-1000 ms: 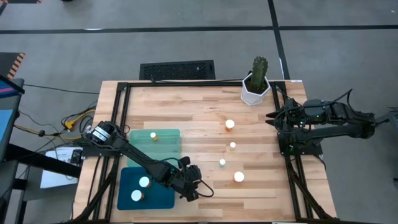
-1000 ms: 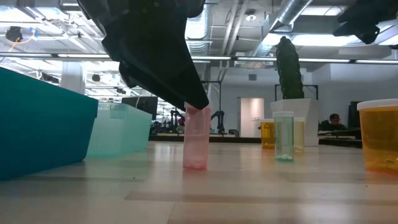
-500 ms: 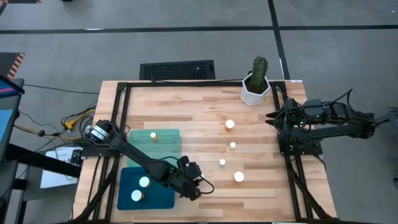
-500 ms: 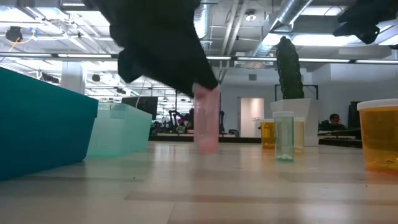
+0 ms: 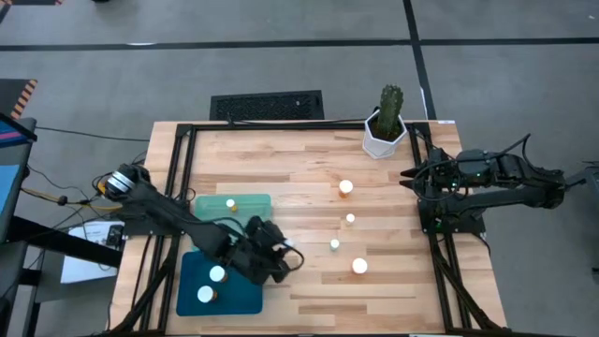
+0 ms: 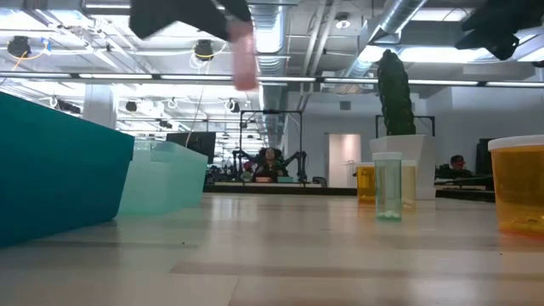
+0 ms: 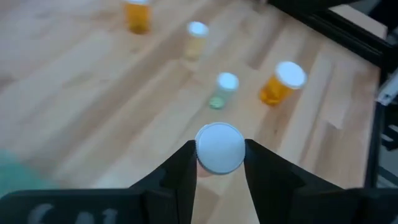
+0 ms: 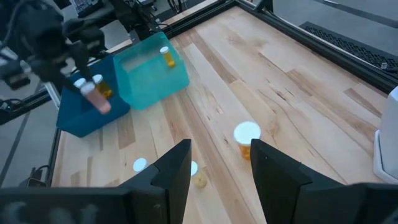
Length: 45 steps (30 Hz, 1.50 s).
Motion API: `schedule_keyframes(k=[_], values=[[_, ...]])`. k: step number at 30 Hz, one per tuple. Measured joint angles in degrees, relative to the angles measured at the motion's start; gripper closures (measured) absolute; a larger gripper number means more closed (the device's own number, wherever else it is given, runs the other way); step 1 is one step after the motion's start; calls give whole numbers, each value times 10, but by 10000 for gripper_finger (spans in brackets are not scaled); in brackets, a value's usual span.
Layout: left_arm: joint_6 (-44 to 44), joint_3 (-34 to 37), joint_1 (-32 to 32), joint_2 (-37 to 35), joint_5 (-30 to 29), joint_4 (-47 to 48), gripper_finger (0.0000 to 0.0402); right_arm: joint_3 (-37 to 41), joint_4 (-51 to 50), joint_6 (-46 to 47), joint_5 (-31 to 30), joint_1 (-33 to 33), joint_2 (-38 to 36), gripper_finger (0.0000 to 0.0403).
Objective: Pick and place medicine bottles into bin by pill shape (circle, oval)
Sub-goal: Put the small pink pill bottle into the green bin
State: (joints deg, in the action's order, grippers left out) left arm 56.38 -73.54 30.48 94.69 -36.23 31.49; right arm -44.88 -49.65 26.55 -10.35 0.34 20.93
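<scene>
My left gripper (image 5: 274,256) is shut on a narrow pinkish bottle with a white cap (image 6: 244,56), held high above the table beside the dark teal tray (image 5: 241,298). Two bottles stand in that tray (image 5: 217,274). One stands in the light teal tray (image 5: 230,203). Several more bottles stand on the wood right of the trays: an orange one (image 5: 345,187), a pale one (image 5: 350,218), a greenish one (image 5: 334,244) and a wide orange one (image 5: 359,266). My right gripper (image 5: 409,175) is open and empty at the table's right edge. My left gripper pinches the bottle's top end at its white cap (image 7: 219,148) between the two fingers (image 7: 180,167). The fingers come from above, pointing down. The bottle hangs below them, nearly upright and clear of the table (image 6: 245,68).
A white pot with a green cactus (image 5: 385,131) stands at the far right of the table. A black frame (image 5: 178,178) runs along the table's edges. Bare wood lies near the front edge, right of the dark tray.
My left gripper has risen and gone toward the table's left, toward the trays, still shut on the pinkish bottle. The bottle stood on the wood a second ago and is now lifted well clear.
</scene>
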Motion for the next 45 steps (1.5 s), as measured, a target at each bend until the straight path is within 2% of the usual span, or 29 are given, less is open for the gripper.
schedule_keyframes(k=[8, 11, 15, 19, 22, 29, 38, 45], values=[[126, 0, 14, -89, -59, 239, 289, 0, 0, 0, 0, 0, 0, 228], [196, 3, 18, -101, -68, 336, 288, 0, 0, 3, 0, 0, 0, 228], [295, 26, 17, -100, -82, 414, 288, 0, 0, 4, 0, 0, 0, 228], [338, 83, 14, -100, -84, 387, 288, 0, 0, 4, 0, 0, 0, 228], [359, 135, 10, -100, -84, 327, 287, 0, 0, 4, -1, 0, 0, 228], [351, 218, -21, -100, -85, 215, 287, 0, 0, 5, -1, 0, 0, 228], [281, 233, -70, -85, -79, 169, 287, 0, 0, 5, -1, 0, 0, 228], [271, 233, -88, -44, -64, 149, 287, 0, -1, 5, -2, 0, 0, 228]])
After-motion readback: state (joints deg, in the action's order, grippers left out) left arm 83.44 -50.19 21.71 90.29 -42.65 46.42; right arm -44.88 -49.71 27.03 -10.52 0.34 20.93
